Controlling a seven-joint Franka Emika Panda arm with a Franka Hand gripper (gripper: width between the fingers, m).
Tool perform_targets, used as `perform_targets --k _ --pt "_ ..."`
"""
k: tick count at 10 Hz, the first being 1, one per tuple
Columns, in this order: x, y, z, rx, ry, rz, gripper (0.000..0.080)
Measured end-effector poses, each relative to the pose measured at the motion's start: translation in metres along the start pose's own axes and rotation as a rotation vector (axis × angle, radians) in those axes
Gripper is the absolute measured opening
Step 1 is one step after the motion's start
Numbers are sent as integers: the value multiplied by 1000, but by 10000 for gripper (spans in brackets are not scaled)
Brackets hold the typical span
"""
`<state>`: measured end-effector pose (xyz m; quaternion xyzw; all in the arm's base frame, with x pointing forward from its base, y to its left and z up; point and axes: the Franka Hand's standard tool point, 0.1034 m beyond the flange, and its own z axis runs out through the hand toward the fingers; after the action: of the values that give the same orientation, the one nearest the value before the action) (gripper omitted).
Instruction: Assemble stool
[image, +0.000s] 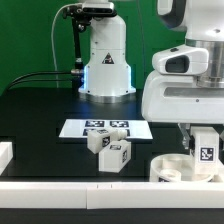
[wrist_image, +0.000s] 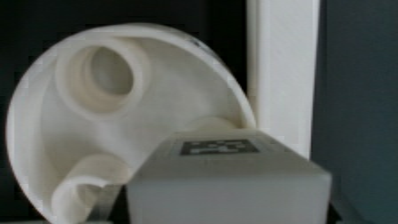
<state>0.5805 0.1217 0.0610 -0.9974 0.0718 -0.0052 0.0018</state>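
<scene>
The stool's round white seat (image: 168, 170) lies at the front on the exterior view's right, holes facing up. My gripper (image: 203, 148) hangs over its right edge, shut on a chunky white leg (image: 207, 153) with a black-and-white tag. In the wrist view the leg (wrist_image: 222, 185) fills the space between the jaws, its tagged face toward the camera. The seat (wrist_image: 107, 130) sits just beyond it, showing a round hole. Two more tagged legs (image: 100, 141) (image: 116, 154) rest side by side on the black table near the middle.
The marker board (image: 104, 126) lies flat behind the two loose legs. A long white rail (image: 90, 189) runs along the table's front edge, and another piece (image: 5, 154) is at the left. A rail (wrist_image: 285, 70) passes beside the seat. The arm's base (image: 105, 60) stands at the back.
</scene>
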Motion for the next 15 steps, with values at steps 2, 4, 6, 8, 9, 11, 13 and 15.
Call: perform_targets --k 2,4,6,8,9,11,13,15 --pt "0 1 0 5 -2 140 334" --pt "0 -6 -2 30 -3 512 334" --pt "1 -7 -1 86 20 830 334" --pt "0 -8 -1 94 10 925 334" --pt "0 -8 -1 100 4 980 334" --pt "0 -9 -1 113 -13 1112 334" --pt "4 -9 -2 173 -54 1428 334" --pt "4 -16 -2 246 -54 1820 334"
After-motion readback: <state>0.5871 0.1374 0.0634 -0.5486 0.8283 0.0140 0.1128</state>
